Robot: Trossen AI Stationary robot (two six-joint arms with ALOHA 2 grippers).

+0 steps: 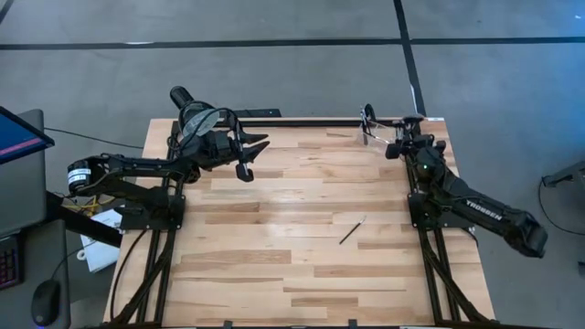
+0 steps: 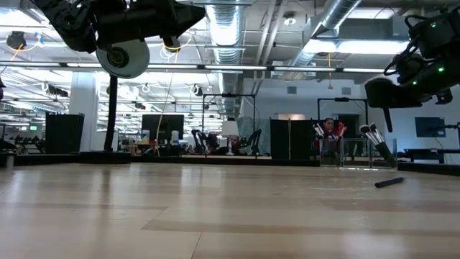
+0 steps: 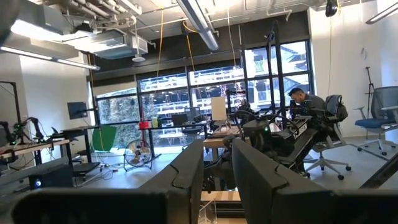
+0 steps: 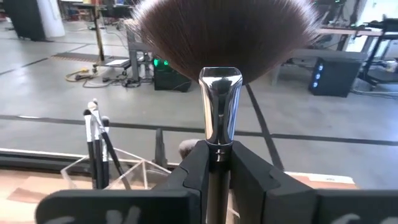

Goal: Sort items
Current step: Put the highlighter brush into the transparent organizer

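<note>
You've got the pale wooden plank table mostly bare under both arms, its grain running across. The left arm waits high over the far left part, and its left gripper has its dark, blocky fingers a little apart with nothing between them, pointing out at the room, where a person sits at a desk. Over at the far right corner, your right gripper is pinching the fan brush by its handle, fingers pressed against it, wide dark bristles spreading above a shiny silver ferrule. Just beside and below it stands the clear plastic container at the table's far edge, with several slim brushes upright inside, bristle tips up. One thin dark brush lies alone on the wood, right of centre, well apart from both grippers, angled diagonally.
</note>
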